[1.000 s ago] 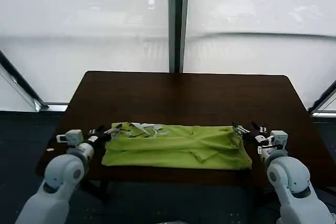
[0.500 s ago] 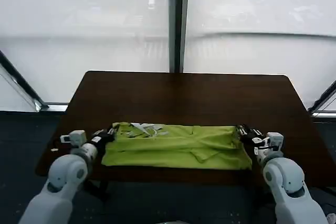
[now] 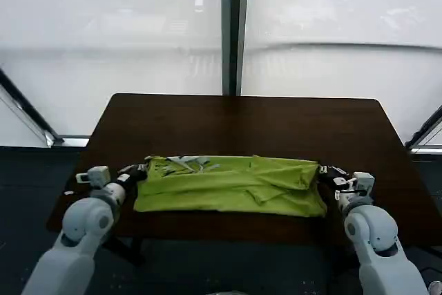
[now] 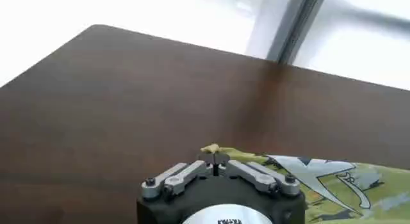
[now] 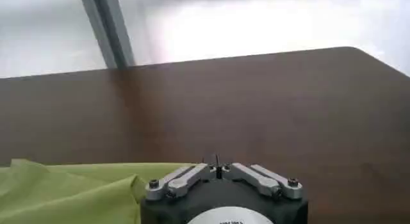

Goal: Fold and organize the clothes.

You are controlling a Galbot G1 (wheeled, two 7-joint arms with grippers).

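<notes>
The clothes are one lime-green t-shirt (image 3: pixel 228 184), folded into a long band across the near part of the dark table (image 3: pixel 242 122). Its white print (image 3: pixel 188 162) shows at the far left end. My left gripper (image 3: pixel 143 168) sits at the shirt's left end, shut on a small tuft of green fabric (image 4: pixel 211 148) that pokes out past its tips (image 4: pixel 214 156). At the right end my right gripper (image 3: pixel 322 170) is shut where the cloth reaches it. In the right wrist view the shirt (image 5: pixel 64 187) lies beside the shut gripper (image 5: pixel 218 161).
The far half of the brown table (image 3: pixel 242 112) is bare wood. Its near edge (image 3: pixel 228 220) runs just below the shirt. Behind the table stand frosted windows with a dark vertical post (image 3: pixel 233 29).
Both grippers have closed on the shirt's ends. The far edge of the cloth has been drawn up and away from me, and the right end has bunched toward the right gripper.
</notes>
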